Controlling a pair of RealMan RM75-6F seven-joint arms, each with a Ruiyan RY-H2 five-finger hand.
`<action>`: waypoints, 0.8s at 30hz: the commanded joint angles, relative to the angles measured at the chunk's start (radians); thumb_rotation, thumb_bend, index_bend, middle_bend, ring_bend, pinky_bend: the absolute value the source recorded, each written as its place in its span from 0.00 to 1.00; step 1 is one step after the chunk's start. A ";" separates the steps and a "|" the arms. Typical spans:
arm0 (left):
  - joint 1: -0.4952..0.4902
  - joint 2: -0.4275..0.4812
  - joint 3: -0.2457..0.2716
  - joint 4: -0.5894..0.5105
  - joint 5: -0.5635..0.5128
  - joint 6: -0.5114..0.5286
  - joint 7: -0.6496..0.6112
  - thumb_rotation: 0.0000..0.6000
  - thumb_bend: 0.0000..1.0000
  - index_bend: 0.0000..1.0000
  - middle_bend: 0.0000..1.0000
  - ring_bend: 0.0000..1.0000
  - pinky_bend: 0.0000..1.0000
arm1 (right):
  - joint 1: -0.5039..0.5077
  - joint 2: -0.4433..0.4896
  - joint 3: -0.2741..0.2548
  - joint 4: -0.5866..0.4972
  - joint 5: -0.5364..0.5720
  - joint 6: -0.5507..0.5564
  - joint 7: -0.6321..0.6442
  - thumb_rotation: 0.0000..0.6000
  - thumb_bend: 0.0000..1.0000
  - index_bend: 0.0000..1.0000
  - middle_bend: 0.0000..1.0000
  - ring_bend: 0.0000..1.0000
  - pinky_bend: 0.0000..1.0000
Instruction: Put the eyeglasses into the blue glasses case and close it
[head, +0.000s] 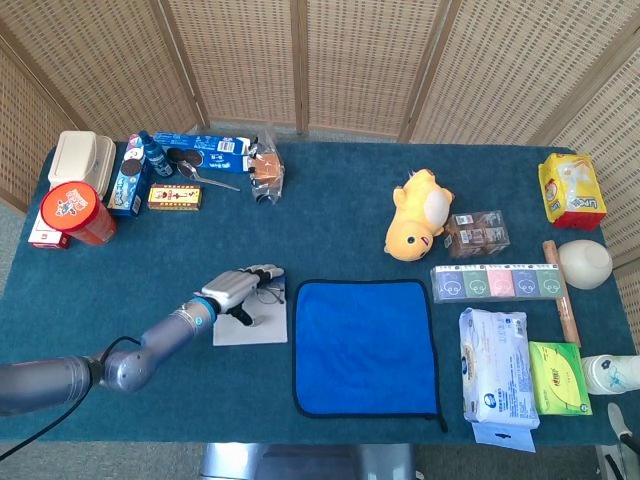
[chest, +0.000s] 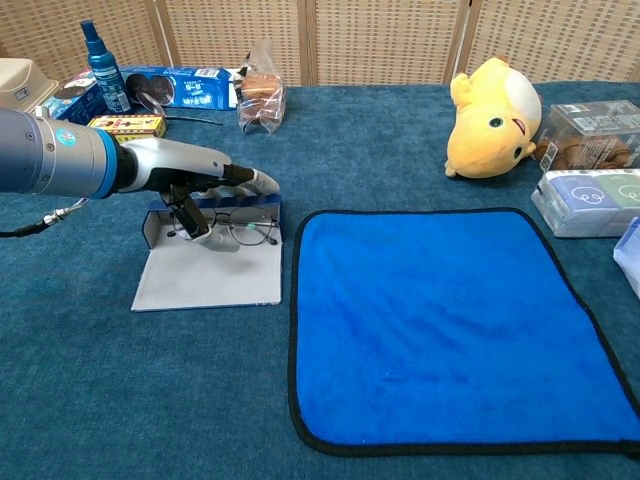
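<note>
The eyeglasses (chest: 238, 231) lie in the open blue glasses case (chest: 210, 255), at about nine o'clock from the blue cloth (chest: 450, 330) and just beside its edge; the case's pale flap lies flat toward the camera with its low blue wall at the far side. Judged from this, placing looks nearly done, while closing the lid is wholly still to do. The left hand (chest: 205, 185) reaches in from nine o'clock, arm low over the table (head: 330, 210), palm down above the case's back wall, fingers stretched toward three o'clock and one dark digit (chest: 190, 215) pointing down at the frame's left lens. It does not pinch the frame; whether it touches it cannot be told. The right hand shows only in part, at the head view's lower right edge
</note>
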 joint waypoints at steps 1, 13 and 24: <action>-0.012 -0.012 -0.004 0.002 0.032 0.001 -0.014 0.90 0.32 0.00 0.00 0.00 0.11 | -0.001 0.000 0.000 -0.001 -0.001 0.002 -0.001 0.95 0.29 0.12 0.24 0.22 0.17; -0.067 -0.057 0.012 0.011 0.071 -0.016 -0.052 0.91 0.32 0.00 0.00 0.00 0.11 | -0.011 0.000 0.001 0.006 0.004 0.011 0.010 0.95 0.29 0.12 0.24 0.22 0.17; -0.018 0.038 0.061 -0.124 0.134 0.026 -0.097 0.91 0.32 0.00 0.00 0.00 0.11 | -0.009 -0.003 0.001 0.010 -0.009 0.016 0.014 0.95 0.29 0.12 0.24 0.22 0.18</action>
